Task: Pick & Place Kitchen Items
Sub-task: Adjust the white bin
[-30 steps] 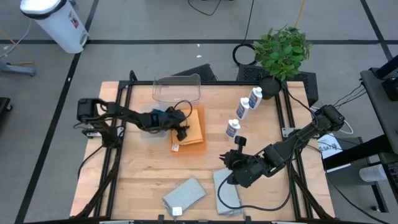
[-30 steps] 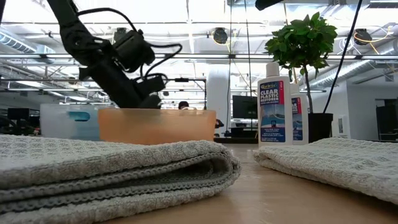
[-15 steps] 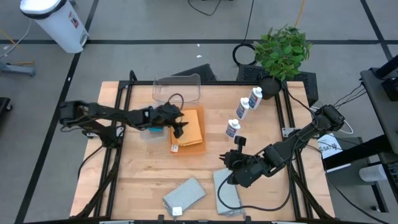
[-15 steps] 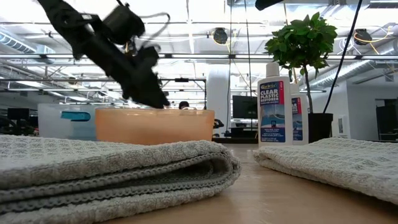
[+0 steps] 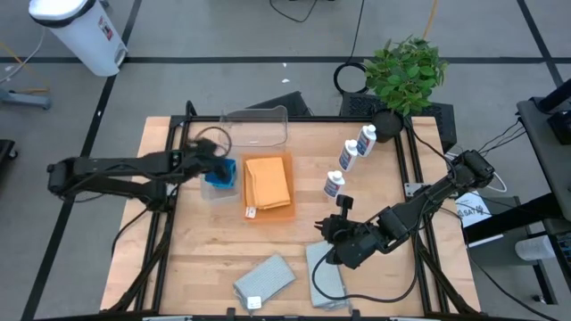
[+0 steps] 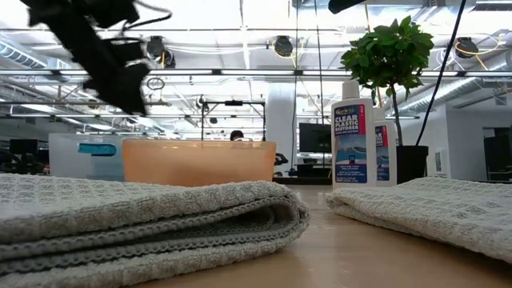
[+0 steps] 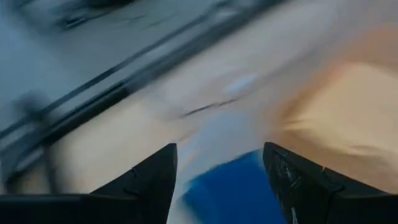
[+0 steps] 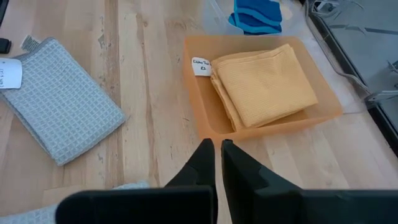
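Rising with its fingers apart and empty, the left claw [image 5: 217, 153] passes above the blue cloths [image 5: 220, 173] near the worktop's [image 5: 205, 250] back-left corner, drawing back from the orange tray, while the right claw [image 5: 343, 204] waits shut near the front edge.

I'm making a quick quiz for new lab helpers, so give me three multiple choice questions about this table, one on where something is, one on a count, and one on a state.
1. Where does the orange cloth lie?
A. in the orange tray
B. under the plant
C. on a grey cloth

2. How many white bottles stand on the table?
A. one
B. three
C. five

3. How is the right end effector?
A. open wide
B. shut on a bottle
C. shut, holding nothing

Answers: 1 A, the right wrist view shows it folded inside the tray. 2 B, the high view shows three in a slanted row. 3 C, its fingers meet with nothing between.
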Controlling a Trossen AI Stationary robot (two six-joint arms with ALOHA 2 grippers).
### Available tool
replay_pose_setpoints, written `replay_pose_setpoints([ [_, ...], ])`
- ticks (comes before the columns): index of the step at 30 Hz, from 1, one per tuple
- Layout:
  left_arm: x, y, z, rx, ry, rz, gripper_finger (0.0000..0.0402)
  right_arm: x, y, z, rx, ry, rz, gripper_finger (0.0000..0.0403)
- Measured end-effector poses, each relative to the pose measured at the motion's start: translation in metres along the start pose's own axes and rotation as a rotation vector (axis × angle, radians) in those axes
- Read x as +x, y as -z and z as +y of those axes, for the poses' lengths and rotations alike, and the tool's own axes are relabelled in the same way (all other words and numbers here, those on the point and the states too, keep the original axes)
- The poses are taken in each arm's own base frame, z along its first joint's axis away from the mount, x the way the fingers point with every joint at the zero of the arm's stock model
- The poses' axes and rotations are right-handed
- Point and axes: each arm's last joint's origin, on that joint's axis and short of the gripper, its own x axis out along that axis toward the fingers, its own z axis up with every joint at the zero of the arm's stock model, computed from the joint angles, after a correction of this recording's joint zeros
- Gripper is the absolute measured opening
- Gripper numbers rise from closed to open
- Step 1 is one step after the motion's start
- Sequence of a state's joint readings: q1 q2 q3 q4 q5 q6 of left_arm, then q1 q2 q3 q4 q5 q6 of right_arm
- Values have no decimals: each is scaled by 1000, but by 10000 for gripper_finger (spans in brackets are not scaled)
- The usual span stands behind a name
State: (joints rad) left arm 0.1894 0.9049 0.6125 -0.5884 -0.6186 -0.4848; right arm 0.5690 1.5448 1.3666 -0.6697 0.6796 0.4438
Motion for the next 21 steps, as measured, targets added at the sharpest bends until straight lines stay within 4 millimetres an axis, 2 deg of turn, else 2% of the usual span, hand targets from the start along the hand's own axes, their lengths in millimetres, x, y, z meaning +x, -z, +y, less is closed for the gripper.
replay_pose_setpoints([
  [5,-18,25,32,-126,-259,105,241,0,0,0,0,0,0,1],
  [8,-23,32,41,-252,-348,125,241,0,0,0,-1,0,0,1],
  [14,-19,36,38,-300,-359,191,241,0,-1,0,3,-2,-6,1],
  [21,0,39,31,-257,-481,283,241,0,-1,0,2,-2,-5,1],
])
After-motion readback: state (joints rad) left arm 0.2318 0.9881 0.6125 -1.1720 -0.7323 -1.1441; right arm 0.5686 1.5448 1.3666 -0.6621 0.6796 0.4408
